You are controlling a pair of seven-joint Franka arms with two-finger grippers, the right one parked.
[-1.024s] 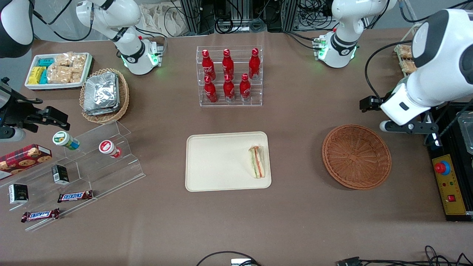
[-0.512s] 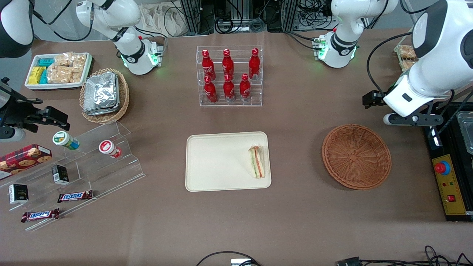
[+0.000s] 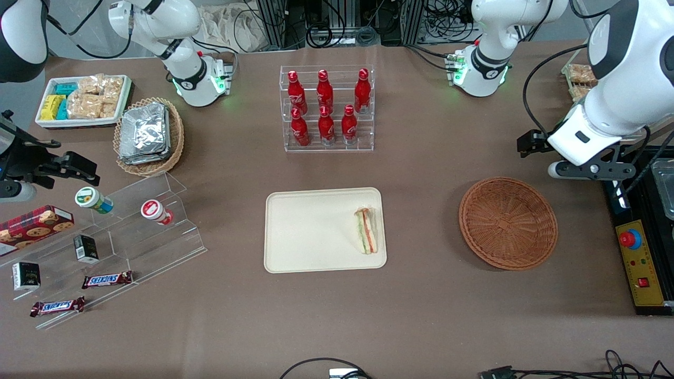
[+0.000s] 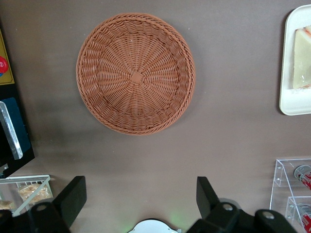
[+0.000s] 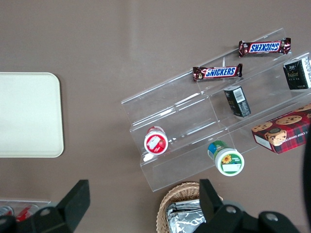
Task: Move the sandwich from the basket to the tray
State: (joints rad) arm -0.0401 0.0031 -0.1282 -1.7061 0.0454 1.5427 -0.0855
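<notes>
The sandwich (image 3: 367, 230), a white wedge with green and orange-red layers, lies on the cream tray (image 3: 310, 231), by the rim nearest the basket. It also shows in the left wrist view, sandwich (image 4: 302, 58) on tray (image 4: 291, 104). The reddish-brown basket (image 3: 508, 222) holds nothing, as the left wrist view confirms (image 4: 135, 73). My left gripper (image 3: 529, 143) hangs above the table, a little farther from the front camera than the basket, toward the working arm's end. It is open (image 4: 141, 187), fingers wide apart with only bare table between them.
A clear rack of red bottles (image 3: 326, 108) stands farther back than the tray. Toward the parked arm's end are a tan basket of foil packs (image 3: 147, 134), a white snack bin (image 3: 84, 100) and an acrylic stand (image 3: 121, 237). A yellow control box (image 3: 640, 263) sits beside the basket.
The left arm has drawn back from the basket, away from the front camera, then nearly stopped. Sandwich, tray and basket have not moved.
</notes>
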